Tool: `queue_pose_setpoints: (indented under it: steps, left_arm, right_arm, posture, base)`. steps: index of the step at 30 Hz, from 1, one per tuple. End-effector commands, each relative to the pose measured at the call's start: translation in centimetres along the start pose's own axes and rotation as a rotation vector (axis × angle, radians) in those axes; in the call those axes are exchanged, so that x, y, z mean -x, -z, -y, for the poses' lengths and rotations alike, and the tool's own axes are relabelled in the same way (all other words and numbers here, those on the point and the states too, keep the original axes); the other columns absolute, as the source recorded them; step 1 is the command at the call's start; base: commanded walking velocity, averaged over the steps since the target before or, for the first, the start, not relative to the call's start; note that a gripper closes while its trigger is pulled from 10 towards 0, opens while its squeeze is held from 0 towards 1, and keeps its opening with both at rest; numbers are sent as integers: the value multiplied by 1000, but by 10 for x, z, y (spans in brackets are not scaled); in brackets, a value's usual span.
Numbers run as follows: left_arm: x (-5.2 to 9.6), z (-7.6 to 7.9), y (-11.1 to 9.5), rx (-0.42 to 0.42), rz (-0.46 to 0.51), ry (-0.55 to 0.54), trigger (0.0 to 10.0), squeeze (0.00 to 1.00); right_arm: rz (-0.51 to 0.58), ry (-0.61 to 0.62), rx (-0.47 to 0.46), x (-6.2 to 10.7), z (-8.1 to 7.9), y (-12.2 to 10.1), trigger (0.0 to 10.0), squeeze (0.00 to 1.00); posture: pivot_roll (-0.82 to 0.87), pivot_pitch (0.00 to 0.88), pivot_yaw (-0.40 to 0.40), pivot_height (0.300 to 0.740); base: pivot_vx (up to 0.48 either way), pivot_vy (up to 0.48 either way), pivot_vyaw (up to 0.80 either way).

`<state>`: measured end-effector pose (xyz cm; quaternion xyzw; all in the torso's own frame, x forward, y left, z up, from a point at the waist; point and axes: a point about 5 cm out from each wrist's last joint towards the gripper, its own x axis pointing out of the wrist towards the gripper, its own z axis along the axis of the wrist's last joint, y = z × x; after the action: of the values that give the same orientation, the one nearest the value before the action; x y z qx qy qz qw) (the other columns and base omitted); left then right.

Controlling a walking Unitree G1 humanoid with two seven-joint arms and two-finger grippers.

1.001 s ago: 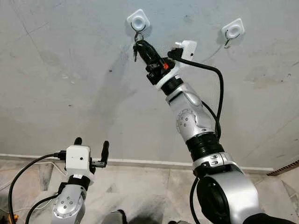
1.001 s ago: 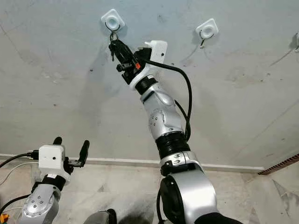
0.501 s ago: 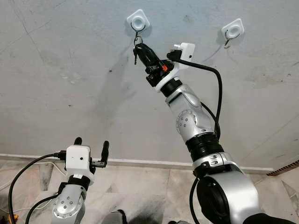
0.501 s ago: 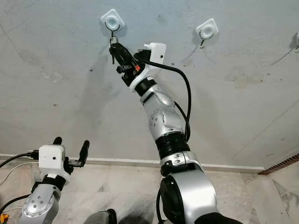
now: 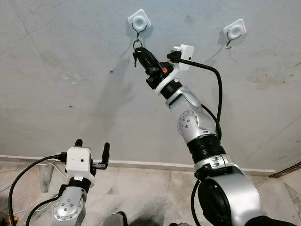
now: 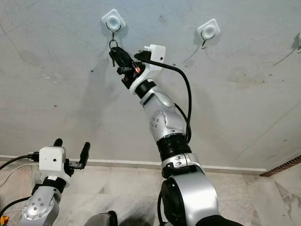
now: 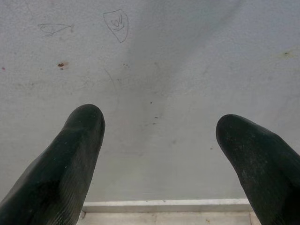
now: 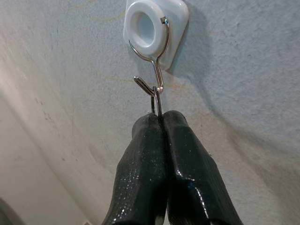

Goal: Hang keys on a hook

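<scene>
Pinching the keys [image 5: 136,54], the right end effector [image 5: 140,52] holds their ring on the hook [image 5: 138,31].

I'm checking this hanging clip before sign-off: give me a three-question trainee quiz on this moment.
1. True or false: the left gripper is closed on the key ring.
2. Which holds the key ring? A) the left gripper B) the right gripper C) nothing
3. Fill in: the ring sits at the wire tip of the left-hand hook, while the right-hand hook carries ____.

Key
1. False: its fingers are spread, low by the floor, pointing at bare wall.
2. B: its fingers are pressed together on the ring just under the hook.
3. Nothing.
</scene>
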<state>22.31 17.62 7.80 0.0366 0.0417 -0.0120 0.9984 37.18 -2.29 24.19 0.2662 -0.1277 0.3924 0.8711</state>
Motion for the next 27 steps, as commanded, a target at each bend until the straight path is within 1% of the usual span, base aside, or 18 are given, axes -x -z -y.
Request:
queue_pose_setpoints:
  steps: [1, 2, 4, 5, 6, 7, 12, 13, 16, 17, 18, 22, 23, 24, 25, 27]
  left_arm:
    - [3, -1, 3, -7, -10, -10, 10000, 0]
    - [3, -1, 3, -6, -10, -11, 10000, 0]
    - [3, -1, 3, -6, -10, -11, 10000, 0]
    - [3, -1, 3, -5, -10, -12, 10000, 0]
    - [3, -1, 3, -4, -10, -14, 10000, 0]
    - [2, 0, 3, -4, -9, -14, 10000, 0]
    - [1, -1, 3, -3, -8, -14, 10000, 0]
    - [1, -1, 3, -3, -7, -14, 10000, 0]
    - [1, 0, 2, -4, -3, -7, 10000, 0]
    - [0, 0, 1, -1, 4, 0, 10000, 0]
    - [-1, 1, 1, 2, 7, 2, 10000, 0]
    - [-3, 3, 0, 15, 15, 19, 10000, 0]
    - [-6, 4, -1, 21, 20, 30, 10000, 0]
    - [-7, 4, -2, 24, 22, 31, 10000, 0]
    - [-11, 6, -3, 28, 24, 35, 10000, 0]
    - [-14, 7, -3, 30, 24, 38, 10000, 0]
  right_arm:
    - [-45, 11, -89, 1, -17, 32, 10000, 1000]
    - [-52, 28, -65, 3, -15, 34, 10000, 1000]
    - [-54, 30, -59, 4, -15, 34, 10000, 1000]
    - [-54, 40, -41, 5, -14, 34, 10000, 1000]
    - [-56, 55, 11, 7, -11, 33, 10000, 1000]
    - [-57, 63, 42, 9, -10, 33, 10000, 1000]
    - [-61, 66, 115, 17, -8, 32, 10000, 1000]
    - [-61, 66, 117, 17, -8, 32, 10000, 1000]
    - [-67, 88, 186, 25, -5, 32, 10000, 1000]
    - [-73, 112, 272, 32, -2, 31, 10000, 1000]
    - [-74, 120, 302, 34, -1, 31, 10000, 1000]
    - [-71, 149, 342, 46, 3, 31, 10000, 1000]
    - [-81, 190, 373, 55, 8, 31, 10000, 1000]
    - [-83, 207, 382, 59, 10, 32, 10000, 1000]
    - [-96, 243, 394, 70, 15, 32, 10000, 1000]
    - [-107, 268, 405, 77, 19, 33, 10000, 1000]
  posture:
    - [234, 183, -27, 740]
    - [234, 183, -27, 740]
    - [233, 183, -29, 740]
    - [233, 183, -30, 740]
    - [233, 183, -30, 740]
    - [234, 182, -31, 740]
    - [230, 177, -28, 740]
    - [230, 177, -28, 740]
    - [223, 172, -26, 740]
    - [217, 167, -24, 740]
    - [217, 167, -24, 740]
    - [201, 158, -23, 740]
    - [191, 149, -23, 740]
    - [178, 142, -22, 740]
    - [166, 138, -21, 740]
    - [155, 137, -20, 740]
  base:
    - [0, 0, 0]
    - [0, 0, 0]
    - [0, 0, 0]
    - [0, 0, 0]
    - [0, 0, 0]
    - [0, 0, 0]
    - [0, 0, 0]
    - [0, 0, 0]
    - [0, 0, 0]
    - [0, 0, 0]
    - [0, 0, 0]
    - [0, 0, 0]
    - [0, 0, 0]
    - [0, 0, 0]
    - [0, 0, 0]
    - [0, 0, 0]
